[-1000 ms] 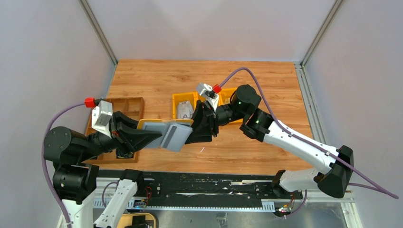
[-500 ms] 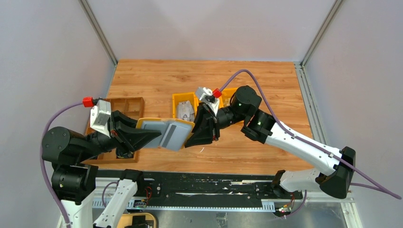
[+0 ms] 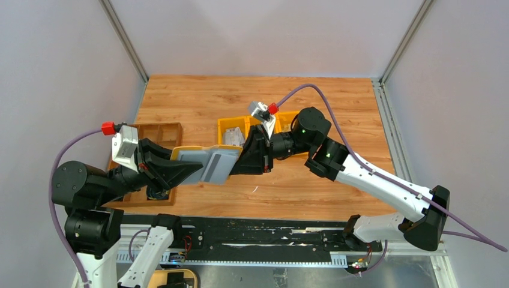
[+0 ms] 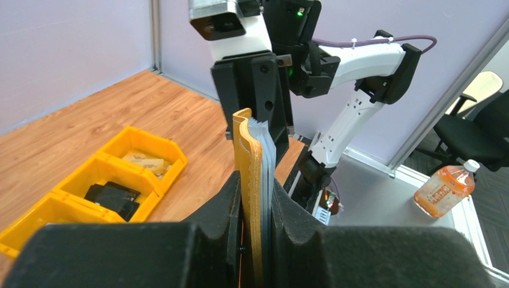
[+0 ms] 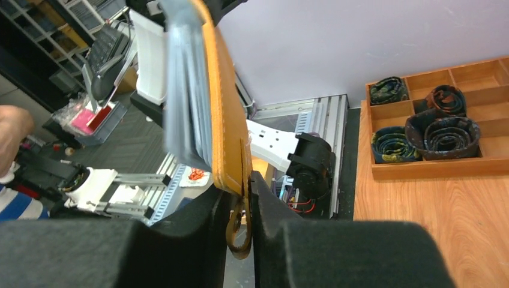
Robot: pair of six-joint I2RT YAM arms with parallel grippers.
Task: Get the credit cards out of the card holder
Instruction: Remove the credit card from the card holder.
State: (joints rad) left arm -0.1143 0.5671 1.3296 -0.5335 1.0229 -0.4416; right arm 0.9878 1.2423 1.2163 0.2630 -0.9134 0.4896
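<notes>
The mustard-yellow card holder (image 3: 211,163) hangs in the air between my two arms, its grey pocketed lining facing the near edge. My left gripper (image 3: 193,170) is shut on its left end. In the left wrist view the holder (image 4: 248,162) stands edge-on between the left gripper's (image 4: 257,183) pads, with thin grey layers (image 4: 268,150) beside the yellow cover. I cannot tell credit cards from lining among them. My right gripper (image 3: 241,161) is shut on the right end. In the right wrist view the right gripper (image 5: 239,186) pinches the holder's (image 5: 221,114) lower corner and its small strap tab.
Joined yellow bins (image 3: 234,128) with small items sit on the wooden table behind the holder; they also show in the left wrist view (image 4: 96,186). A brown compartment tray (image 3: 163,135) lies under the left arm, holding dark rolled items (image 5: 443,133). An orange bottle (image 4: 445,187) stands off the table.
The right gripper's jaws have closed onto the holder's right end. The right gripper has shifted slightly away from the near edge.
</notes>
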